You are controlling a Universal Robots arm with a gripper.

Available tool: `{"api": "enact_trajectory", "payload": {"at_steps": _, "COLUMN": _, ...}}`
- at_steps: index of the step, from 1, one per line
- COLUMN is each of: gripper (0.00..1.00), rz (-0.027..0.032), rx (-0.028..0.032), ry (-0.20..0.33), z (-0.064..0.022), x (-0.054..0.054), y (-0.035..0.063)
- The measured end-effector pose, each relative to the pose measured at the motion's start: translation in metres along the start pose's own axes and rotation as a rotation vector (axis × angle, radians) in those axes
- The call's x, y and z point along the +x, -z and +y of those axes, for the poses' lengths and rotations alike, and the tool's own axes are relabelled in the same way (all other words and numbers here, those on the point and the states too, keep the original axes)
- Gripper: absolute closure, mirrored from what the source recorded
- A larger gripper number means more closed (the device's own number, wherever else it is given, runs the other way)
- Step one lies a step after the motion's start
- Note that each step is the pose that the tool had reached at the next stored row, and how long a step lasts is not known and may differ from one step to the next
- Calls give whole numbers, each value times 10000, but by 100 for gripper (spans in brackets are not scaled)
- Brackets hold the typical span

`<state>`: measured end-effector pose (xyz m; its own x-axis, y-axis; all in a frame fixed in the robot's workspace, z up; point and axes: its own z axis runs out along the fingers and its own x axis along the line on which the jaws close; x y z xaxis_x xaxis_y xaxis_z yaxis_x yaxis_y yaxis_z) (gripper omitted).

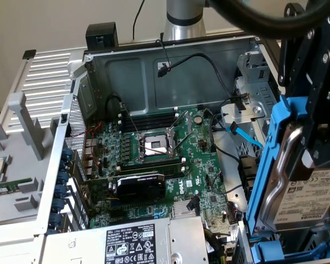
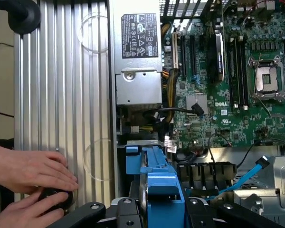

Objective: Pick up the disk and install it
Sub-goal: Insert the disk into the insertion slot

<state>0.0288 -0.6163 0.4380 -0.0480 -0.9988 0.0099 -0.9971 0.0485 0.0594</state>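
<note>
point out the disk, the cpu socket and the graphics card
disk [image 1: 313, 201], exterior view, on its white label
cpu socket [image 1: 154, 146], exterior view, on the middle of the socket
graphics card [image 1: 140, 186], exterior view, on its black cover

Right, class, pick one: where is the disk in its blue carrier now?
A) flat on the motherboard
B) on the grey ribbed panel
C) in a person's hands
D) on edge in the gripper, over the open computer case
D: the disk stands on edge, clamped by the gripper, over the open computer case at the exterior view's right.
</note>
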Motion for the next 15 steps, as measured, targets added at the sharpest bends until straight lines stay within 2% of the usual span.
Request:
{"api": "enact_trajectory", "payload": {"at_steps": 11, "gripper": 63, "rz": 0, "rx": 1, "ry": 42, "z": 4, "x": 0, "y": -2}}
{"api": "enact_trajectory", "payload": {"at_steps": 15, "gripper": 63, "rz": 16, "rx": 3, "ry": 295, "z": 5, "x": -1, "y": -1}}
